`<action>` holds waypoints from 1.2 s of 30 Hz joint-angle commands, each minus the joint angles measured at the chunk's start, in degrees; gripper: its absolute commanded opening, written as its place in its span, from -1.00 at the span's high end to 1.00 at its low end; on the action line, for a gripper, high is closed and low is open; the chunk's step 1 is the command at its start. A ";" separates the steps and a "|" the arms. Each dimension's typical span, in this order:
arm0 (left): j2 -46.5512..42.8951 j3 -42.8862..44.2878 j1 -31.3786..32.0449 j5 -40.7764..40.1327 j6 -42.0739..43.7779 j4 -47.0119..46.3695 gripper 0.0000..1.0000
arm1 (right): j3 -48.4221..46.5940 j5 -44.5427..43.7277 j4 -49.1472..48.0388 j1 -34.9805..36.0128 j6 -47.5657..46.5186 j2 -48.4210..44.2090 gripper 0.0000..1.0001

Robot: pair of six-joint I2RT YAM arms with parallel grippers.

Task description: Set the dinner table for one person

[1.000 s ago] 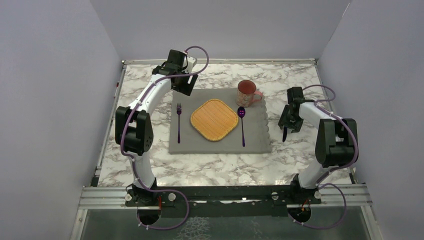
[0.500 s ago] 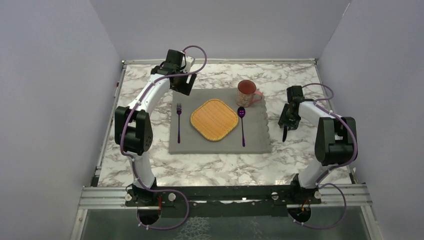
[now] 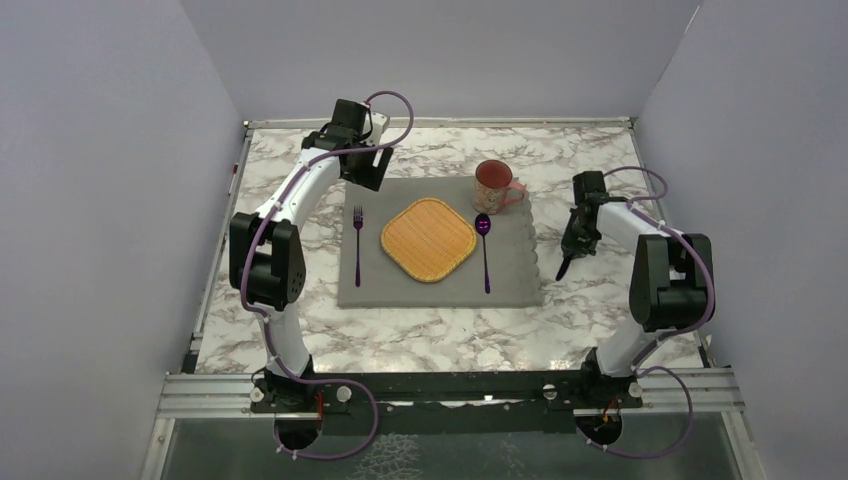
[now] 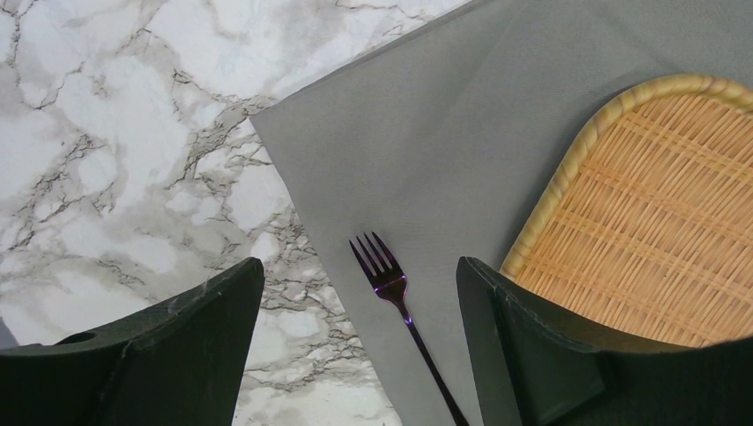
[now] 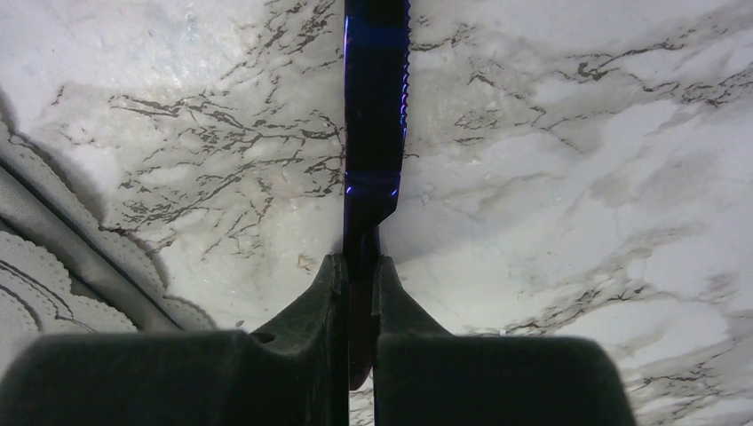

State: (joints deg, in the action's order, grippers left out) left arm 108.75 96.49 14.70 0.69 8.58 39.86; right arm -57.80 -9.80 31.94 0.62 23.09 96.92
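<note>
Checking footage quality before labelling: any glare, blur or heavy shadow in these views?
Top external: even, soft light, only faint shadows. Left wrist: fork sharp, no glare. Right wrist: blue glints on the knife, soft shadow beside the placemat.

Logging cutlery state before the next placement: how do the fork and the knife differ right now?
Place: the fork lies on the grey placemat, left of the woven plate; the knife is off it, over the bare marble table on the right. Grip: the fork is free below the open left claw; the knife is clamped in the right claw. Shared: dark purple-blue metallic sheen.
</note>
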 commanded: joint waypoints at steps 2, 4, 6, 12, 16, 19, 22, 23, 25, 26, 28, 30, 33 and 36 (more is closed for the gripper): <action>-1.75 0.15 -0.19 0.52 -0.14 -1.27 -0.65 | 1.78 -2.51 5.67 -0.38 2.14 -1.98 0.98; -1.56 0.33 -0.20 0.83 -0.14 -1.22 -0.65 | 1.37 -1.90 6.58 -0.37 2.58 -3.38 0.99; -1.23 0.63 -0.20 1.06 -0.24 -1.27 -0.65 | 0.94 -0.77 7.60 -0.36 2.97 -4.85 0.99; -0.57 1.42 -0.20 1.78 -0.49 -1.17 -0.64 | -0.18 2.22 11.23 0.96 3.68 -8.50 0.99; -0.30 1.60 -0.20 2.09 -0.41 -1.14 -0.64 | 0.08 1.07 12.87 1.38 4.79 -9.08 0.87; -0.34 1.61 -0.20 2.04 -0.17 -1.10 -0.64 | 0.15 -1.14 13.29 1.40 5.49 -8.99 0.61; -0.35 1.50 -0.20 2.12 -0.06 -1.13 -0.64 | -0.37 -2.64 13.49 1.38 5.95 -7.83 0.26; -0.38 1.47 -0.20 2.19 -0.05 -1.11 -0.64 | -0.56 -3.06 13.53 1.34 6.14 -7.28 0.20; -0.45 1.35 -0.20 2.69 0.03 -1.14 -0.64 | -0.58 -3.38 12.99 1.38 6.18 -6.37 0.12; -0.47 1.41 -0.17 2.90 -0.04 -1.15 -0.64 | -0.59 -3.27 12.71 1.35 6.18 -5.91 0.12; -0.38 1.32 -0.20 2.76 0.17 -1.15 -0.64 | -0.77 -2.68 12.17 1.40 6.22 -4.57 0.12; -0.38 1.22 -0.20 2.70 0.29 -1.12 -0.64 | -0.80 -2.33 11.37 1.40 6.29 -3.17 0.12; -0.45 1.09 -0.20 2.91 0.22 -1.16 -0.64 | -0.71 -2.03 10.07 1.43 6.19 -1.20 0.13; -0.56 1.07 -0.20 2.72 0.29 -1.12 -0.64 | -1.09 -1.96 9.49 1.39 6.14 0.39 0.14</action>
State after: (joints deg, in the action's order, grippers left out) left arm 108.75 96.53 14.70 2.13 8.62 39.86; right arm -57.71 -10.98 42.96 1.87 28.51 95.44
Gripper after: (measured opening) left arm 0.821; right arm 0.434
